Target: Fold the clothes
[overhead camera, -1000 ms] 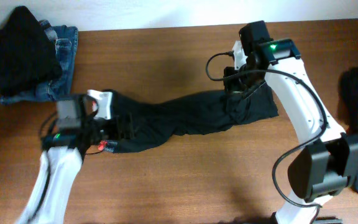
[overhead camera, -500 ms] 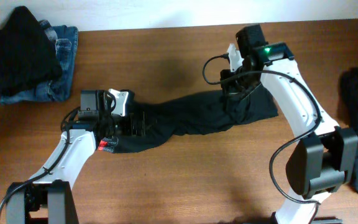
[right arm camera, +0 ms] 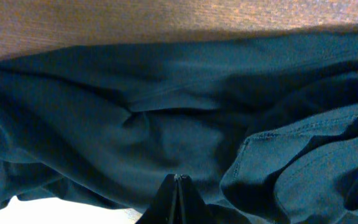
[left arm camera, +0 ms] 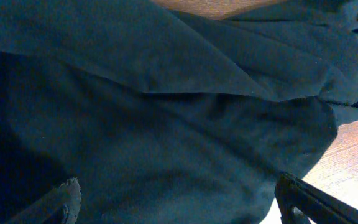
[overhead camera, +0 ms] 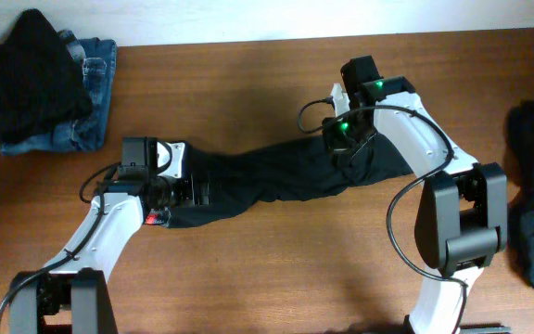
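Right gripper [right arm camera: 176, 186] pressed together, empty above black trousers [overhead camera: 276, 176], left gripper [left arm camera: 176, 199] spread, fingertips cropped.

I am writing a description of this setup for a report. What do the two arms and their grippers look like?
The left arm and the right arm have white shells with black joints. A thin black cable loops beside each wrist. The right arm shows small green lights. The left gripper and right gripper are black.

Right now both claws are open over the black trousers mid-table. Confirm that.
Not quite. Only the left claw is open; the right claw is shut, as the right wrist view shows. Both are over the black trousers.
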`<state>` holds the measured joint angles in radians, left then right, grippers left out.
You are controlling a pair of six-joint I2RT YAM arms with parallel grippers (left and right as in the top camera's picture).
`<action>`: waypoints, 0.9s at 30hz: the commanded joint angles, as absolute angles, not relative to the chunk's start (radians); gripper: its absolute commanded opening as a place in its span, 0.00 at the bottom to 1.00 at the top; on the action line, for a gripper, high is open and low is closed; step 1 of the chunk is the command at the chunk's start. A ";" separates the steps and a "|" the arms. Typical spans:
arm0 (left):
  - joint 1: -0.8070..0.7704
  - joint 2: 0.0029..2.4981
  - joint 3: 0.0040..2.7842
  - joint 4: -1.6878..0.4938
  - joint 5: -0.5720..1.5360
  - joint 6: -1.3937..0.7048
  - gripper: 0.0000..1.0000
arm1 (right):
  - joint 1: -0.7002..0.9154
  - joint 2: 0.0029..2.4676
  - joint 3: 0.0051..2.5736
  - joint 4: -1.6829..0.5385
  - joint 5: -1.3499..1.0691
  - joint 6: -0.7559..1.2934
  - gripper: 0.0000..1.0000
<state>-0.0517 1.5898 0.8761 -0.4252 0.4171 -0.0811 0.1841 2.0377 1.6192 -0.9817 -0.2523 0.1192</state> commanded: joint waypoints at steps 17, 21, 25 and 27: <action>-0.052 1.589 0.881 -0.493 0.399 -0.106 0.01 | 0.189 2.087 1.613 -0.980 -0.252 0.108 0.04; -0.052 1.589 0.881 -0.513 0.398 -0.106 0.01 | 0.189 2.106 1.613 -0.983 -0.251 0.108 0.04; -0.052 1.589 0.881 -0.514 0.395 -0.114 0.01 | 0.189 2.122 1.613 -0.989 -0.251 0.092 0.04; -0.052 1.589 0.881 -0.518 0.395 -0.120 0.01 | 0.189 2.137 1.613 -0.993 -0.250 0.085 0.04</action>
<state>-0.0513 1.5898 0.8761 -0.5129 0.4053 -0.1024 0.1841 2.1143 1.6188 -0.9878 -0.2527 0.1070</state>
